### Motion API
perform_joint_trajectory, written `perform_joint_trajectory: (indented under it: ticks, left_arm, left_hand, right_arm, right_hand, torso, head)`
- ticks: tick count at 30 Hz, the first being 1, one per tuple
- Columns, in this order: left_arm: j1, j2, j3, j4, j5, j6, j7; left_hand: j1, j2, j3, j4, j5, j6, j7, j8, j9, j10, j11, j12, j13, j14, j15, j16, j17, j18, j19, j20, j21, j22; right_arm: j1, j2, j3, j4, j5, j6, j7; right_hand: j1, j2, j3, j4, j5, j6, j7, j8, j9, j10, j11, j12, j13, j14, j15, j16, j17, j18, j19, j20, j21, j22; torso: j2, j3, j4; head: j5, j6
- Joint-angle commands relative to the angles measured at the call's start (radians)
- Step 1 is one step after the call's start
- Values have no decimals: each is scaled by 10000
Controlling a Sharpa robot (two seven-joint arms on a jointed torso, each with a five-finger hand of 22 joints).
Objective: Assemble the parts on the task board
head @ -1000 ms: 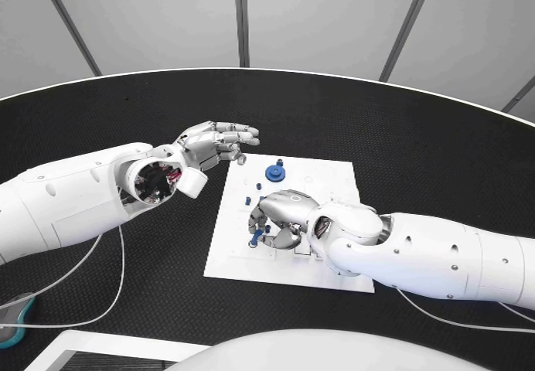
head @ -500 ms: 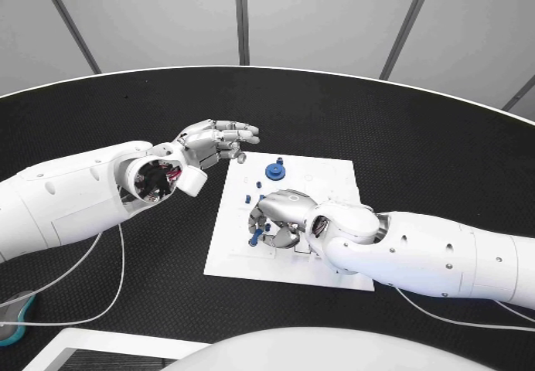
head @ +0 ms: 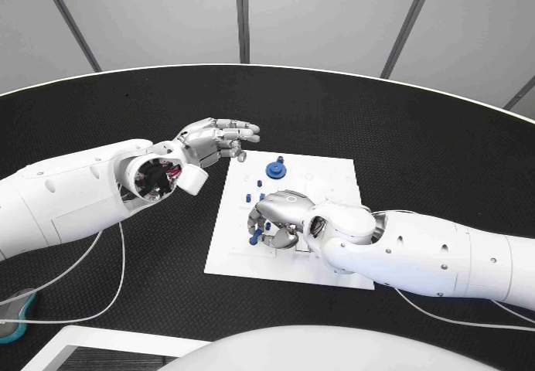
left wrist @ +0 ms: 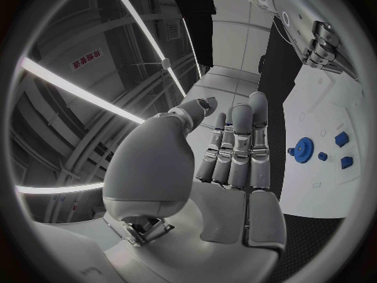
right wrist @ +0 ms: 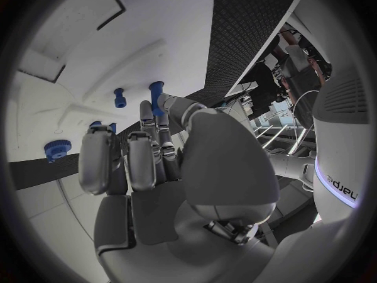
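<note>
Head view: the right hand [head: 281, 220] sits low over the middle of the white board [head: 335, 174], fingers curled downward round a small blue peg [head: 257, 234] near the board's left side. The peg appears pinched at the fingertips, probably so it can be stood upright or steered into a hole; I cannot tell whether its tip already touches the board. In the right wrist view a blue peg [right wrist: 156, 94] shows just past the fingertips [right wrist: 147, 116], with a second small peg [right wrist: 119, 97] standing apart on the white surface and a blue gear [right wrist: 56, 149] further off.

The left hand [head: 214, 141] hangs above the black table [head: 424, 131] just off the board's far left corner, holding nothing. The left wrist view shows its fingers [left wrist: 239, 144] straight and close together, palm bare. It seems parked there to keep clear of the working hand.

A blue gear [head: 275, 170] stands near the board's far edge.
</note>
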Motion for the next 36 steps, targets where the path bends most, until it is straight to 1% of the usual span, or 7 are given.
perform_joint_trajectory:
  ticks: [1, 13, 21, 22, 25, 30, 36]
  left_arm:
    - [0, -5, 0, 10, 0, -5, 0]
    - [0, -20, 0, 33, 0, -21, -1]
    - [0, -28, 0, 31, 0, -27, -2]
    - [0, -29, 0, 31, 0, -28, -3]
    - [0, -30, 0, 28, 0, -30, -5]
    - [0, -33, 0, 25, 0, -29, -10]
    - [0, -53, 0, 15, 0, -33, -15]
  left_hand:
    - [53, 34, -59, 2, 17, -67, 31, -50, 11, -79, -4, 36, 13, -72, 24, 46, -11, 152, -9, 73, -29, -15]
    - [58, 42, -57, 4, 19, -67, 31, -50, 13, -81, -5, 40, 15, -73, 23, 48, -12, 152, -9, 73, -30, -16]
    - [58, 42, -57, 4, 19, -67, 31, -50, 13, -81, -5, 40, 15, -73, 23, 48, -12, 152, -9, 73, -30, -16]
    - [58, 42, -57, 4, 19, -67, 31, -50, 13, -81, -5, 40, 15, -73, 23, 48, -12, 152, -9, 73, -30, -16]
    - [58, 42, -57, 4, 19, -67, 31, -50, 13, -81, -5, 40, 15, -73, 23, 48, -12, 152, -9, 73, -30, -16]
    - [58, 42, -57, 4, 19, -67, 31, -50, 13, -81, -5, 40, 15, -73, 23, 48, -12, 152, -9, 73, -30, -16]
    - [58, 42, -57, 4, 19, -67, 31, -50, 13, -81, -5, 40, 15, -73, 23, 48, -12, 152, -9, 73, -30, -16]
  right_arm:
    - [-9, 36, -2, 0, -15, 41, 17]
    - [-18, 126, -16, -5, -30, 189, 71]
    - [-18, 119, -22, -41, -31, 128, 76]
    - [-18, 116, -22, -38, -31, 114, 85]
    - [-18, 101, -23, -20, -31, 72, 101]
    - [-18, 5, -23, 83, -32, -23, 104]
    - [-16, -492, -22, 642, -32, -451, 64]
  right_hand:
    - [-24, 70, 41, -6, 55, 16, 77, 49, 9, 83, -17, 15, -24, 514, -63, 50, 13, -74, -12, -69, 0, 21]
    - [-208, -50, -88, 3, 31, -37, 95, 41, 69, 9, 13, -75, 4, 512, -32, 52, 8, -70, -24, -42, -21, 12]
    - [-669, -414, -160, 220, -23, -1036, 448, -614, -166, -1149, 429, -762, -221, 492, 307, 52, -17, -27, -144, 215, -254, -208]
    - [-759, -573, -173, 247, -55, -1361, 491, -826, -260, -1564, 527, -947, -320, 469, 387, 14, -81, 31, -262, 290, -487, -458]
    - [-795, -722, -210, 238, -90, -1716, 477, -1058, -365, -2058, 570, -999, -444, 389, 433, -83, -222, 184, -542, 382, -1065, -1068]
    - [-788, -791, -306, 215, -108, -1892, 470, -1181, -425, -2438, 618, -982, -544, 319, 475, -158, -341, 246, -648, 423, -1346, -1341]
    - [-798, -871, -437, 202, -128, -1989, 371, -1246, -459, -2600, 635, -915, -594, 289, 492, -170, -370, 278, -696, 442, -1513, -1499]
  torso:
    - [-1, -9, 2]
    - [-9, -3, -6]
    - [-7, 8, -9]
    - [-5, 10, -8]
    - [-5, 12, -8]
    - [-7, 14, -2]
    - [-18, 20, -22]
  head:
    - [12, -14]
    - [58, -29]
    - [60, -28]
    - [62, -32]
    - [56, -32]
    - [43, -40]
    - [26, -31]
